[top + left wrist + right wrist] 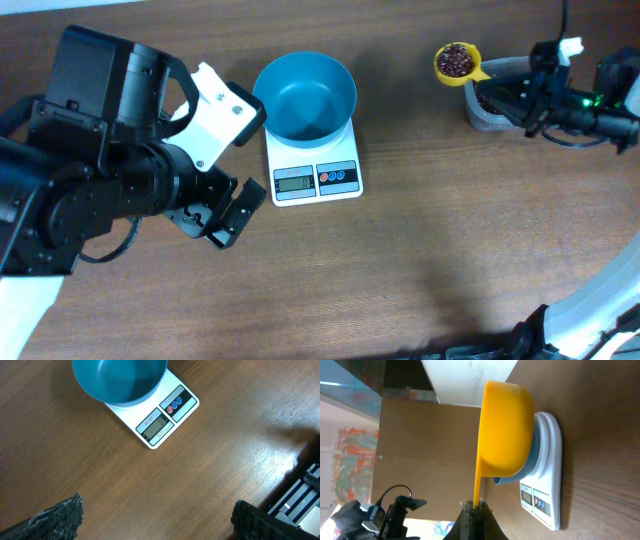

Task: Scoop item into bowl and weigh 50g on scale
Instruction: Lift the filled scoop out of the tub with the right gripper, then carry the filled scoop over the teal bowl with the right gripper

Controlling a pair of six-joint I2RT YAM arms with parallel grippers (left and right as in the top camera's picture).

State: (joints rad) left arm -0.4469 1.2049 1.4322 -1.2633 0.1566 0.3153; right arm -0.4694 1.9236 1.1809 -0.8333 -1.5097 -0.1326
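Note:
The teal-blue bowl (306,95) stands empty on the white scale (314,178) at the table's middle back. Both also show in the left wrist view, the bowl (120,380) on the scale (160,422). My right gripper (500,92) is shut on the handle of a yellow scoop (457,63) filled with red-brown beans (456,60), held at the far right beside the clear tub (490,108). In the right wrist view the scoop (505,430) hides most of the bowl (530,460). My left gripper (222,212) is open and empty, left of the scale.
The clear tub with more beans sits at the far right back, partly hidden by my right arm. My left arm's bulk fills the left side of the table. A white arm base shows at the bottom right corner (600,300).

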